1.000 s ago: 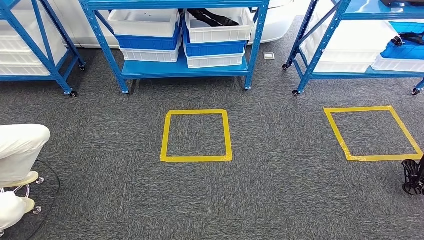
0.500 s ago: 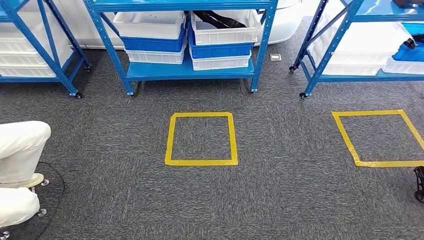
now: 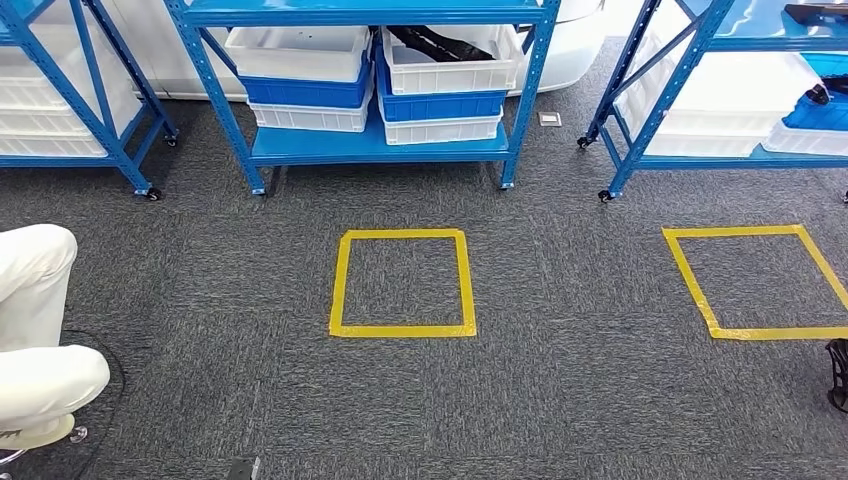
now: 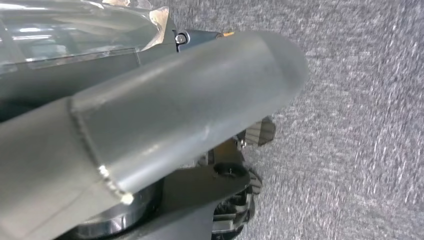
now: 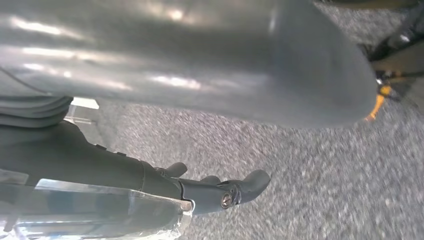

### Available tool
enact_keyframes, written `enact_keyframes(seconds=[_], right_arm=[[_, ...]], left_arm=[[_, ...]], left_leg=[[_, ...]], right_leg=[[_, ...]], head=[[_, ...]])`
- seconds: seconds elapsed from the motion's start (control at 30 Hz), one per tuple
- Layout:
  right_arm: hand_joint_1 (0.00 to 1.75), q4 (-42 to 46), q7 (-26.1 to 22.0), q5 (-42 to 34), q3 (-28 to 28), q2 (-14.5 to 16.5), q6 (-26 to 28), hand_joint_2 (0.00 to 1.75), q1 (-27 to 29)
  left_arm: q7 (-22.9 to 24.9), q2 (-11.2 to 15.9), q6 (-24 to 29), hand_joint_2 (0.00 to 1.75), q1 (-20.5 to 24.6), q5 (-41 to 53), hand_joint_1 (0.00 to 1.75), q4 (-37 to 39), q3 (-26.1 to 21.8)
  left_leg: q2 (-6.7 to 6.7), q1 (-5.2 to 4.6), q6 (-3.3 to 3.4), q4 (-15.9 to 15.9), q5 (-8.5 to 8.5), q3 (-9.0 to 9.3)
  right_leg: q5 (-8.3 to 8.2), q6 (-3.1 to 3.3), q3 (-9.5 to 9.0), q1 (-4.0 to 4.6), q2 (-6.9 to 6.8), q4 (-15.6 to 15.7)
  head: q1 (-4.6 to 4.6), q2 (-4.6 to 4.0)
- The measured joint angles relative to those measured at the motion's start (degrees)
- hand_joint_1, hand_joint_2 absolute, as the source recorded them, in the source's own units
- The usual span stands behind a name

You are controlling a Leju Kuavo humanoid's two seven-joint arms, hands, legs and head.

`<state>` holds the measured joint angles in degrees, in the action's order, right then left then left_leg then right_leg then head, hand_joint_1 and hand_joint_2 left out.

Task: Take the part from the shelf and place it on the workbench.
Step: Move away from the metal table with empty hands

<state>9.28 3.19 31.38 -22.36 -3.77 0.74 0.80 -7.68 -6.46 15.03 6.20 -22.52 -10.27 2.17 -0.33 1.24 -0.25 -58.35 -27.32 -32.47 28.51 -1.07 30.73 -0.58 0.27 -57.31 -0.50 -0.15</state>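
Observation:
A black part (image 3: 432, 40) lies in a white bin (image 3: 450, 60) on top of a bin stack, on the low level of the middle blue shelf (image 3: 375, 142). My left hand (image 4: 165, 125) hangs over the grey carpet, its thick grey thumb across the view and dark fingers (image 4: 232, 202) beneath, with nothing in it. My right hand (image 5: 210, 125) also hangs above the carpet, its dark fingers (image 5: 225, 192) stretched out and holding nothing.
A yellow tape square (image 3: 403, 283) marks the carpet before the middle shelf, and another (image 3: 765, 283) lies to the right. More blue racks (image 3: 70, 100) (image 3: 700, 100) stand on both sides. A seated person's white-trousered legs (image 3: 35, 340) are at the left. A dark object (image 3: 838, 375) is at the right edge.
The whole picture has shifted slightly right and down, so the camera has moved. The person's legs at the left have changed position.

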Motion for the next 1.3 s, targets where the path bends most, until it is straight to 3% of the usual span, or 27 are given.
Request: enact_keyframes(seconds=[0.07, 0.33, 0.5, 1.3], right_arm=[[0.00, -0.11, 0.72, 0.15, -0.01, -0.54, -1.31, 0.00, 0.03], [0.00, -0.53, 2.77, 0.25, 0.00, -2.71, -5.61, 0.00, 0.56], [0.00, -0.67, 3.79, -0.07, 0.02, -2.75, -6.33, 0.00, 1.19], [0.00, -0.81, 7.62, -2.77, 2.79, -0.04, -6.39, 0.00, 1.81]], left_arm=[[-0.09, -0.19, 0.27, 0.00, 0.19, 0.86, 0.00, 0.00, 0.77], [0.41, -1.73, 1.67, 0.00, 1.21, 5.12, 0.00, 0.00, 4.81], [0.72, -2.33, 2.73, 0.00, 1.61, 6.19, 0.00, 0.00, 6.57], [3.05, -3.48, 3.05, 0.00, 2.70, 10.15, 0.00, 0.04, 11.57]], left_leg=[[-0.07, -0.46, 0.26, 0.05, 0.04, 0.04], [-0.11, -0.93, 1.14, -0.02, -0.18, 0.05], [-0.11, -0.98, 1.17, -0.04, -0.17, 0.06], [-0.11, -0.50, 1.09, 0.00, -0.27, 0.35]], right_leg=[[-0.04, 0.19, -0.14, -0.15, -0.01, 0.15], [-0.25, -0.51, -0.71, -0.48, 0.00, 0.82], [-0.25, -1.39, -0.92, -0.56, -0.01, 0.84], [-0.11, -1.44, -0.69, -0.34, 0.00, 0.82]], head=[[0.04, 0.00], [0.07, 0.00], [0.03, 0.00], [0.04, 0.00]])
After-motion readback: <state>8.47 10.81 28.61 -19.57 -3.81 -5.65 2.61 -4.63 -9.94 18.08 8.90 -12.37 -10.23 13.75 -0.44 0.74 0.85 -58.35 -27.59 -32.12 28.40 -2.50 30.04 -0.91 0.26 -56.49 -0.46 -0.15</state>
